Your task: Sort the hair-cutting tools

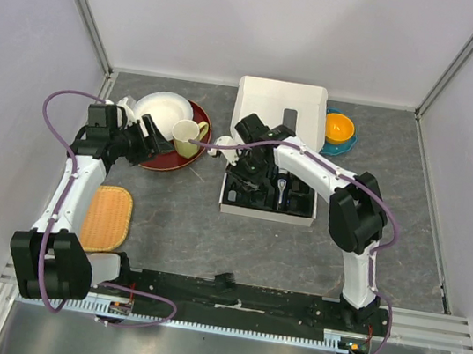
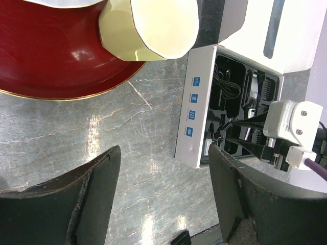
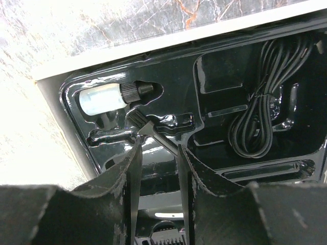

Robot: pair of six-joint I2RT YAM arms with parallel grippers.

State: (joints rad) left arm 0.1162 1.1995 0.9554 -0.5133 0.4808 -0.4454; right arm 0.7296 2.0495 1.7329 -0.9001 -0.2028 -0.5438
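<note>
Right hand (image 3: 158,153): lowered into the black tray (image 3: 225,76), fingers a narrow gap apart. The thin black brush (image 3: 153,133) lies slantwise across that gap, its handle meeting the inner face of one finger. Whether the right hand is clamped on it or only straddling it cannot be told.

The brush's bristle end points toward a small clear bottle (image 3: 104,98) with a black cap, which lies in its own recess in the tray's corner. To the other side, in a larger recess, sits a coiled black cable (image 3: 260,102). A toothed black part shows at the lower edge of the wrist view, too cropped to identify.

The tray sits inside the white box (image 1: 281,104), whose lid stands open at the far side.

Left hand (image 2: 163,158): fingers wide apart, nothing between them, above bare tabletop (image 1: 176,221) between the box and the red plate (image 1: 181,162). A yellow cup (image 1: 188,134) stands on that plate.

A fixture of the rig, small and black, sits at the near edge of the tabletop, well apart from the box.
</note>
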